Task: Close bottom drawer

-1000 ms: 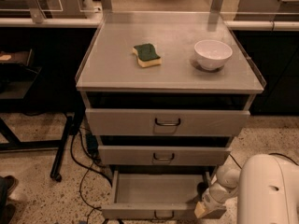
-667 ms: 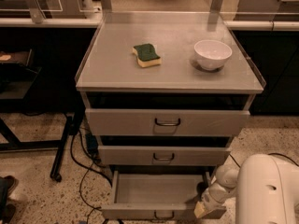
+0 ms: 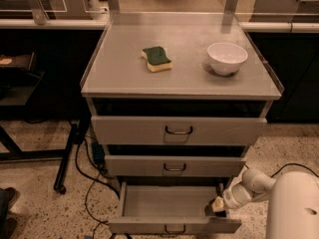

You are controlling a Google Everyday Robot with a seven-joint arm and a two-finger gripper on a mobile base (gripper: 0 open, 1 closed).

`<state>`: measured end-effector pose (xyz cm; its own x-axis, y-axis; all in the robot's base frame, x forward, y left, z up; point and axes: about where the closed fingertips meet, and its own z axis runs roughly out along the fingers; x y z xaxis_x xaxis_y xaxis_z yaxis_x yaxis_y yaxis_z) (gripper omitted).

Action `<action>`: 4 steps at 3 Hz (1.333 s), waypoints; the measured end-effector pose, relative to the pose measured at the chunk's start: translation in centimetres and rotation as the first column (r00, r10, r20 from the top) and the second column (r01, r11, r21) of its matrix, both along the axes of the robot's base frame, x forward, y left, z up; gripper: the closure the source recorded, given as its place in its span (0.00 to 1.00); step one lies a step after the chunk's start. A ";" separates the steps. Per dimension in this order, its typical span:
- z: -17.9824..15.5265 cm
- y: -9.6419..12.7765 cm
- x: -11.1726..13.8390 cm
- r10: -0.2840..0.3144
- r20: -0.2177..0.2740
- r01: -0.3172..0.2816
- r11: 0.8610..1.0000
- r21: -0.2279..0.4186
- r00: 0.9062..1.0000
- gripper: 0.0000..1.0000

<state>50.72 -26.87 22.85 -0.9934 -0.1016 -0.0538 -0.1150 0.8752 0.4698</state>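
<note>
One view only, looking down on the front of a grey metal cabinet (image 3: 124, 78) with three drawers. On its flat top we see a green-and-yellow rectangular sponge (image 3: 157, 59) left of centre and a round white bowl (image 3: 227, 58) to the right, well apart. The tall top drawer front (image 3: 139, 130) and the mid-sized middle drawer front (image 3: 134, 166) both sit pushed in, each with a wire handle. Lowest, the grey metal bottom drawer (image 3: 169, 203), with its slim front panel and small dark wire handle, is pulled well out toward us, its plain grey inside showing.

The robot's white jointed arm (image 3: 251, 182) comes in from the lower right, off a bulky rounded white body (image 3: 294, 208). The pale yellowish gripper (image 3: 218, 204) is at the right side of the open drawer, just behind the right end of the front panel and by the right wall. Touching or not, we can't say. It is shut; whether it has hold of anything, we can't make out.

Versus a second ago, the gripper sits a bit higher in the picture, nearer the cabinet. The drawer is out about as far as it was. Sponge and bowl are unchanged.

Dark cables (image 3: 87, 183) trail over the speckled floor (image 3: 35, 203) left of the cabinet, beside a black stand leg (image 3: 67, 158).
</note>
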 end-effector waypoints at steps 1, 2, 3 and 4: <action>1.3 -0.4 1.7 -0.021 0.054 0.021 1.000 0.005 0.998 1.00; 1.4 -0.4 1.7 -0.022 0.054 0.021 1.000 0.005 0.998 1.00; 0.2 -2.8 -1.9 -0.071 -0.026 0.070 0.997 -0.035 0.997 1.00; -0.5 -4.3 -5.8 -0.093 -0.118 0.089 0.995 -0.041 0.989 1.00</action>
